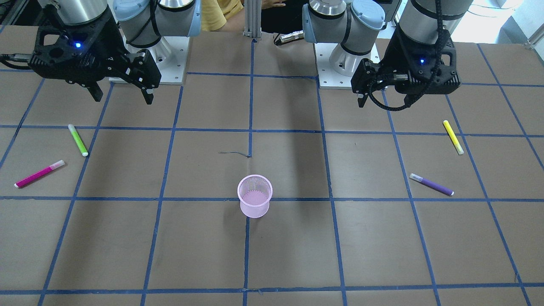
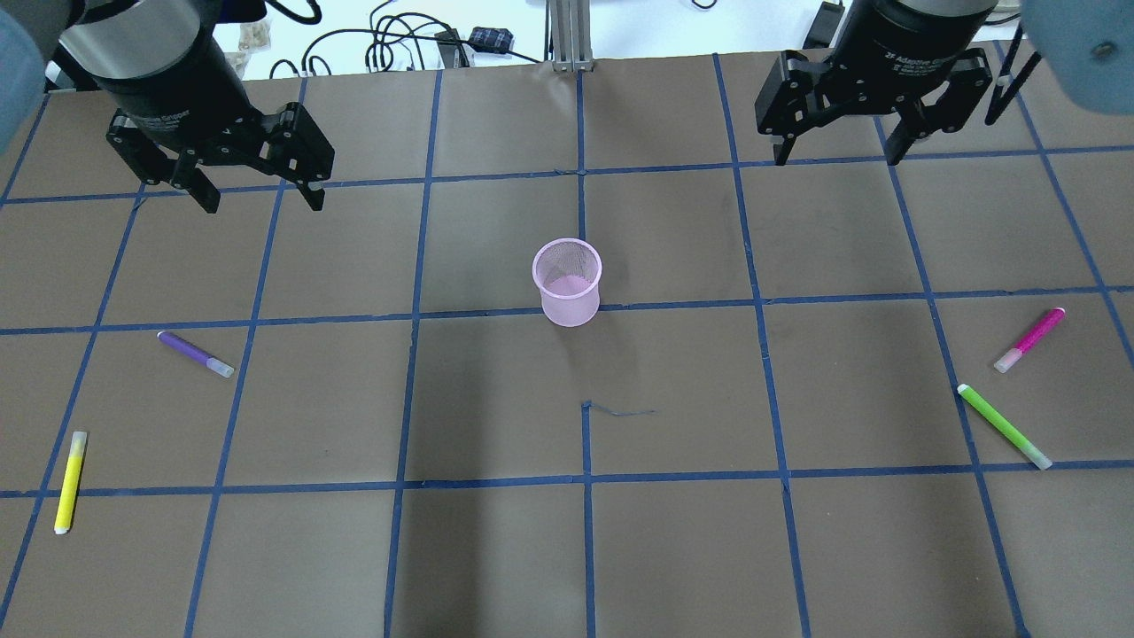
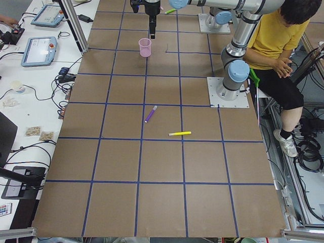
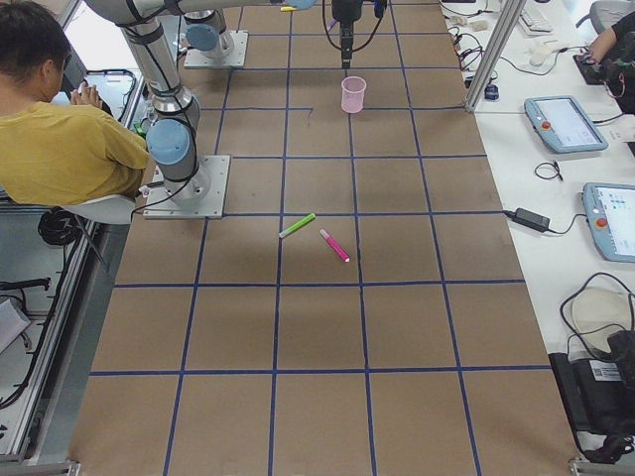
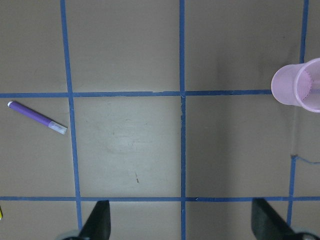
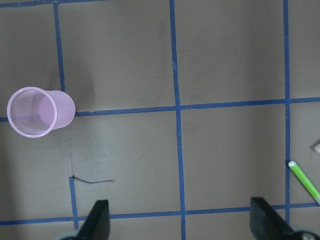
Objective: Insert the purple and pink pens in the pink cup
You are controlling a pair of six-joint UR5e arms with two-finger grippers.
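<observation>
The pink mesh cup [image 2: 568, 283] stands upright and empty at the table's middle, also in the front view [image 1: 254, 196]. The purple pen [image 2: 196, 354] lies flat on my left side, seen in the left wrist view [image 5: 37, 117]. The pink pen [image 2: 1029, 339] lies flat on my right side, far from the cup. My left gripper [image 2: 263, 204] is open and empty, hovering above the table beyond the purple pen. My right gripper [image 2: 837, 159] is open and empty, hovering high at the far right, apart from the pink pen.
A yellow pen [image 2: 70, 481] lies near the purple pen on the left. A green pen [image 2: 1004, 426] lies just beside the pink pen on the right. Blue tape lines grid the brown table. A seated person in yellow [image 3: 276, 40] is behind the robot bases.
</observation>
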